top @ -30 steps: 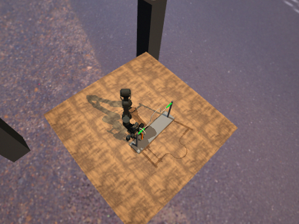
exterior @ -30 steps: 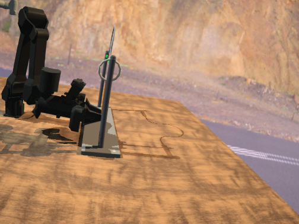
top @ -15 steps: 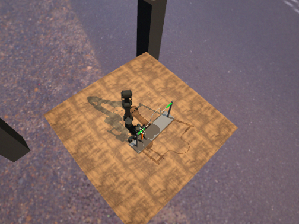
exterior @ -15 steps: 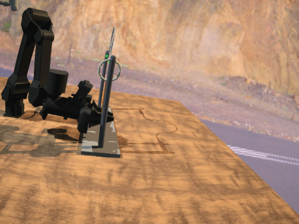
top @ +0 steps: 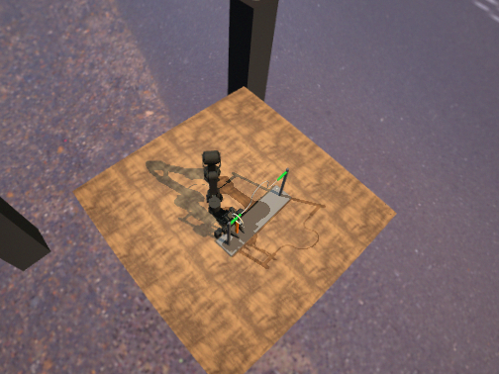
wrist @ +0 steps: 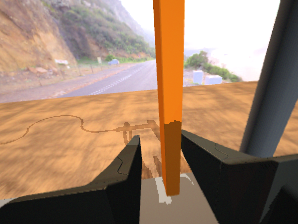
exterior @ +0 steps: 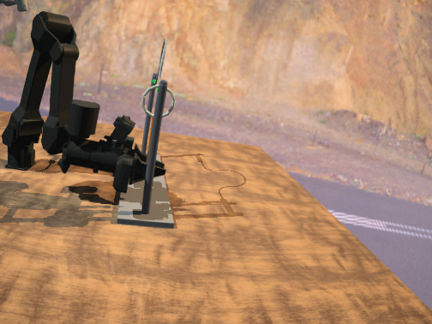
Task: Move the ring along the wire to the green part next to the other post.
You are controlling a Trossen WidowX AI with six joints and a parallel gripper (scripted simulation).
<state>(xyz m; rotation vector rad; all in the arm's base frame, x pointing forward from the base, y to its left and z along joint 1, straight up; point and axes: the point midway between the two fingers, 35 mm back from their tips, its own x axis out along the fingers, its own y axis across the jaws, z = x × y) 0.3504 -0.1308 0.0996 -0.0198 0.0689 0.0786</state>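
Hand [top: 239,234] [exterior: 163,168] [wrist: 158,137] part-spread, nothing pinched, handle [top: 237,227] [wrist: 170,75] between fingers; I needed to center on it, then close gently, keeping the ring [exterior: 143,103] still.

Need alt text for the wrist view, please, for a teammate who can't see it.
An orange handle hangs upright between the open jaws, its lower end nearer the right one, with a gap showing on the left. A dark post leans at the right. Behind lie the wood-patterned table top, a road and a rocky hillside.
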